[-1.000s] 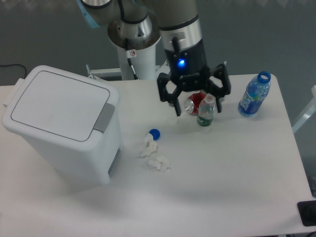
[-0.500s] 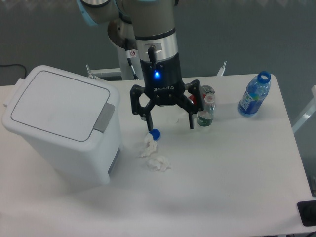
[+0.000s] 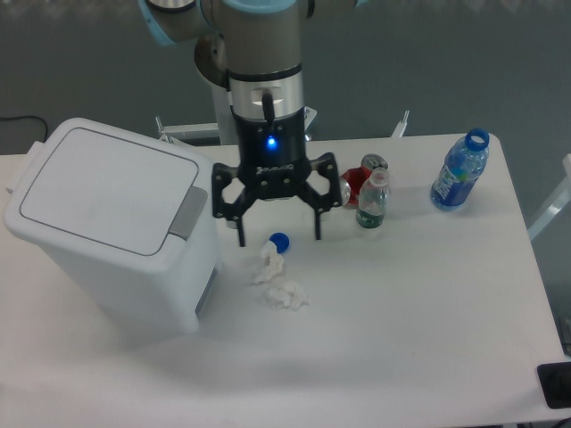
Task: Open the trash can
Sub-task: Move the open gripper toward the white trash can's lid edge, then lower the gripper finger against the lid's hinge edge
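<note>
The scene is evenly and brightly lit from above, with a cool, slightly bluish cast. The white table reads almost washed out, so pale things on it lose their edges. Shadows are soft and faint: a dim grey one lies beside the trash can on its lower right. A small blue light glows sharply on the gripper. The picture is a little soft overall, with mild grain and no clear edge distortion.

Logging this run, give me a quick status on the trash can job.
Gripper open, empty, hovering right of the trash can. Lid shut, grey tab untouched. Blue cap and crumpled tissues below gripper, not blocking.
</note>
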Controlling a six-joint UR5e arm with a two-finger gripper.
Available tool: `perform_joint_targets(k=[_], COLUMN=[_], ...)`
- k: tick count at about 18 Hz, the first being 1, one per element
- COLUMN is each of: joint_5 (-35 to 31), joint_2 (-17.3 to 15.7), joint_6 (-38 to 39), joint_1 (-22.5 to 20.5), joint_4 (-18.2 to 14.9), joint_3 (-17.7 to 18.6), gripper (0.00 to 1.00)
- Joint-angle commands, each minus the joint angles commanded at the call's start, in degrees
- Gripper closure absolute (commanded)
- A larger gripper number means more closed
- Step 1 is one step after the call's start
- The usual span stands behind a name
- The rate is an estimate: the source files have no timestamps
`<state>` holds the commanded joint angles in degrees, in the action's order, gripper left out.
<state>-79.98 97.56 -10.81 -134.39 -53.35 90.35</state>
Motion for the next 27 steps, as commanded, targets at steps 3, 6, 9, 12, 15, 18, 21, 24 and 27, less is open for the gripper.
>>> perform_joint_targets(k=[3, 6, 9, 12, 15, 18, 21, 24, 27], joint_5=[1.93, 4.04, 7.72, 10.02, 10.02, 10.28, 12.56, 13.36, 13.27], joint_2=[-0.44, -1.4, -2.28, -2.9, -2.9, -3.08, -2.9, -2.9, -3.08], joint_6=[1.57, 3.6, 4.92, 6.33, 6.42, 6.94, 7.12, 7.12, 7.03], joint_1=[0.27, -0.34, -2.53, -4.65, -4.83, -4.39, -4.3, -4.39, -4.21], joint_4=[-0.17, -2.28, -3.69, -3.78, -3.87, -4.3, -5.62, -5.89, -5.89], joint_3=[2.11, 2.38, 2.29, 2.2, 2.38, 2.47, 2.55, 3.52, 3.87], gripper=[0.0, 0.0, 0.0, 0.0, 0.0, 0.0, 0.0, 0.0, 0.0])
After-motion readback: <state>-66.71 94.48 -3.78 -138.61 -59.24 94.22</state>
